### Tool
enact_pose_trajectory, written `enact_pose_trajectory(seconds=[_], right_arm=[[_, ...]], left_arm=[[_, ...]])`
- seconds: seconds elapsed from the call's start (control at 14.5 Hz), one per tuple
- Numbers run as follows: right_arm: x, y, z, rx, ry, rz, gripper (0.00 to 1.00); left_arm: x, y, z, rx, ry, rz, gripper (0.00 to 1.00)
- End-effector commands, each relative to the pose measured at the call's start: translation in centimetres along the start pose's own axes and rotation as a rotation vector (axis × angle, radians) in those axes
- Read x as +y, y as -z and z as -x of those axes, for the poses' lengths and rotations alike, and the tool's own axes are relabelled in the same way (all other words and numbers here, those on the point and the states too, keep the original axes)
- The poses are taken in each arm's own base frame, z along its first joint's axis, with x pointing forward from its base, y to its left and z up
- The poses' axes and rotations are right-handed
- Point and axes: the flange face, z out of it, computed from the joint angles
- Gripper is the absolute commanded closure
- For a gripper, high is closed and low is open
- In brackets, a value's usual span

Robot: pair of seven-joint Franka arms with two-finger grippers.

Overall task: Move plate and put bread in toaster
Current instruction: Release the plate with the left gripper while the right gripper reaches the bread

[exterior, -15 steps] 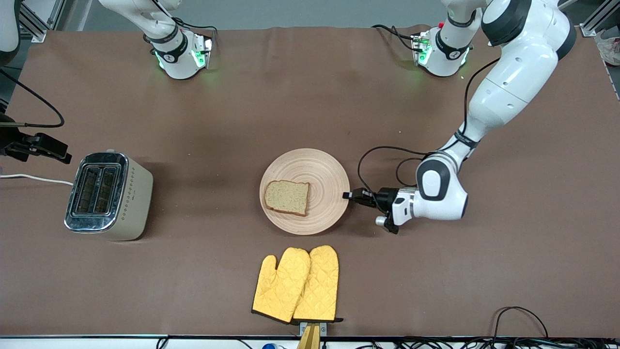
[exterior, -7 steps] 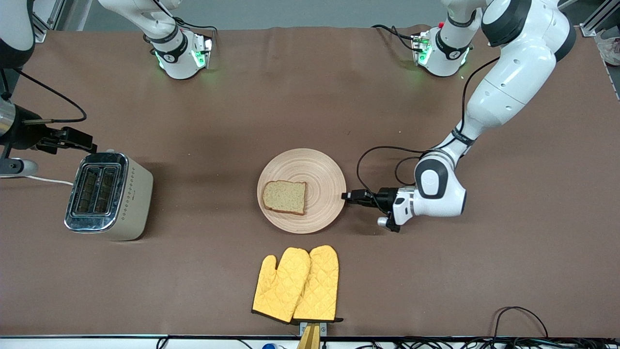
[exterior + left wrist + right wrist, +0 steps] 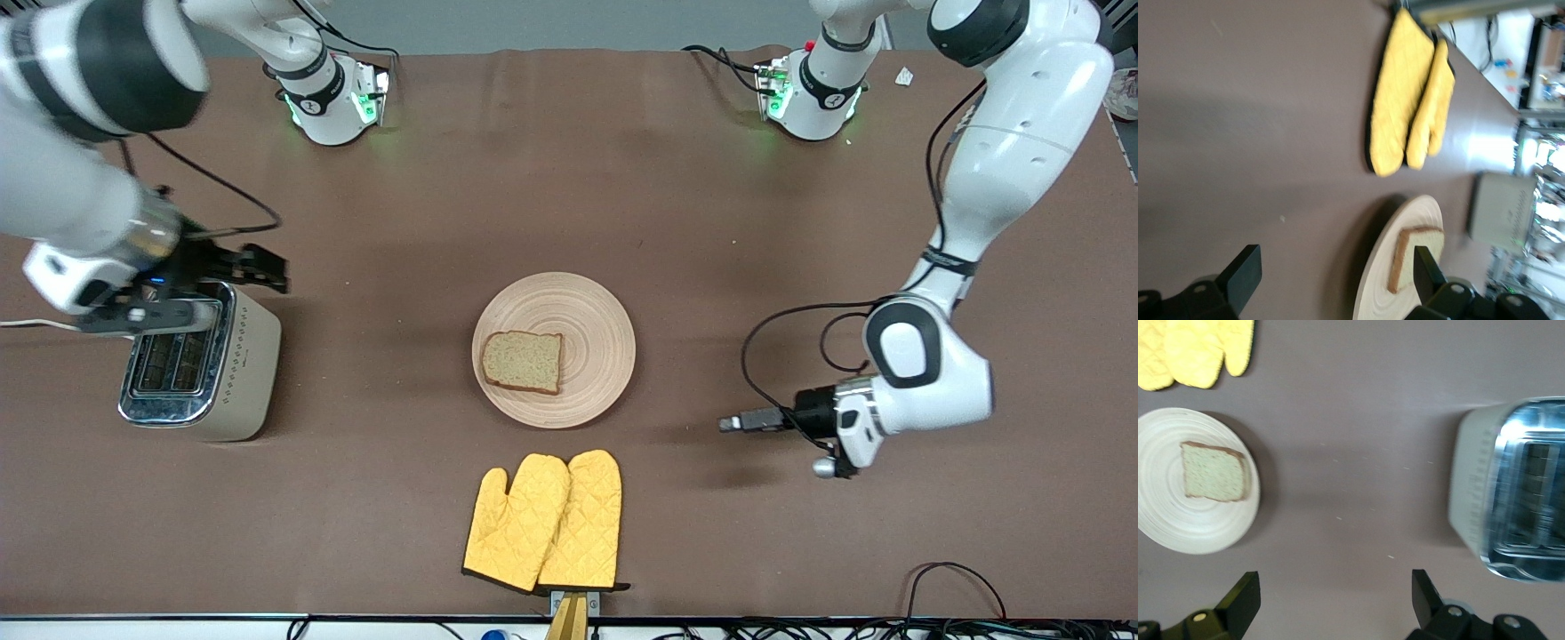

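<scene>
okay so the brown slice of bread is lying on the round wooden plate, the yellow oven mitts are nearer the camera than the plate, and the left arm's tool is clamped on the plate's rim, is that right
Not quite. The left tool is not clamped on the round light wooden plate: the front view shows it apart from the rim, over bare table toward the left arm's end, and the left wrist view shows it open. The brown bread slice does lie on the plate, and the yellow oven mitts are nearer the camera.

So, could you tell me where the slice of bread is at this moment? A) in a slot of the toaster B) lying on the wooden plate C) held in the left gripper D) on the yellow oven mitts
B: the bread lies flat on the plate, and both the left gripper and the right gripper are open and empty.
</scene>
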Motion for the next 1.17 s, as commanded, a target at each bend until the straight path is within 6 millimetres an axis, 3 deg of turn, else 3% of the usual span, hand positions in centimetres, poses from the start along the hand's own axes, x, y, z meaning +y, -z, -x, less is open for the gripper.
enact_pose_trajectory(seconds=[0.0,0.14,0.34,0.48,0.69,0.83,1.1], right_arm=[[-5.4,-5.8,-1.0,0.040,-0.026,-0.008,0.00],[-9.1,-9.8,-1.6,0.066,0.005,-0.014,0.00],[-12.2,-15.7,-2.4,0.055,0.049,-0.001,0.00],[-13.8,-19.2,-2.3,0.039,0.072,0.010,0.00],[-14.6,-22.0,-2.7,0.044,0.081,0.012,0.00],[-15.6,-23.9,-2.8,0.062,0.094,0.008,0.08],[-15.6,-26.7,-3.8,0.094,0.090,0.001,0.16]], left_arm=[[4.6,4.0,-0.8,0.063,0.035,-0.110,0.00],[6.8,7.9,-0.8,0.110,0.065,-0.178,0.00],[9.6,14.1,0.9,0.105,0.087,-0.324,0.00],[12.1,17.2,2.9,0.106,0.081,-0.503,0.00],[14.9,20.6,6.0,0.088,0.014,-0.747,0.00],[17.9,23.7,8.6,0.126,-0.035,-0.862,0.00],[19.7,28.7,13.8,0.047,-0.088,-0.956,0.00]])
